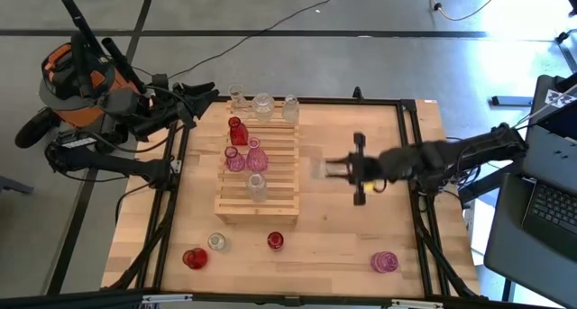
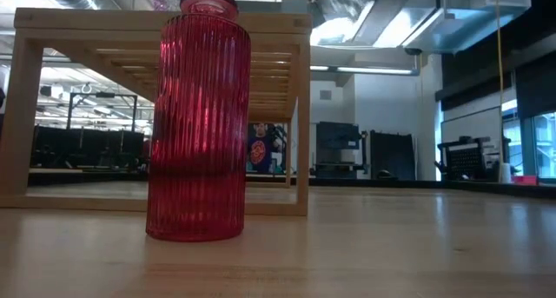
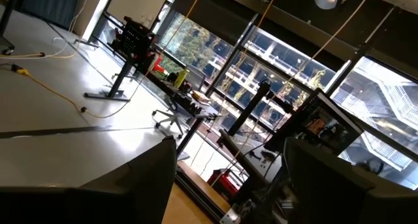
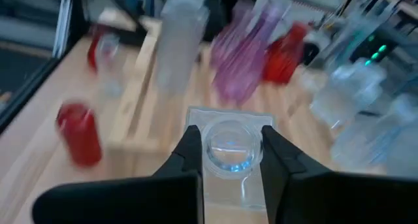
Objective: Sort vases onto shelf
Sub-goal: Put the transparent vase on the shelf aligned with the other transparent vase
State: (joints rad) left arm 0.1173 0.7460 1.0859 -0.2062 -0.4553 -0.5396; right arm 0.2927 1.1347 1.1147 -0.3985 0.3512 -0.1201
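You see the pale wooden slatted shelf (image 1: 261,178) holding red, pink and clear glass vases, three clear glass vases (image 1: 262,104) along its back edge, and four in front of it: red ribbed (image 1: 275,240), round red (image 1: 194,258), clear (image 1: 217,242), pink (image 1: 385,261). One square clear glass vase (image 4: 228,152) sits between the right gripper's (image 4: 228,160) fingers.

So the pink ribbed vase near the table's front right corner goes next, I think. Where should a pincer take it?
Probably around the pink vase's body, coming straight down from above. It stands upright and alone with bare table all round, and its round ribbed sides give the fingers parallel faces. The right pincer is nearest.
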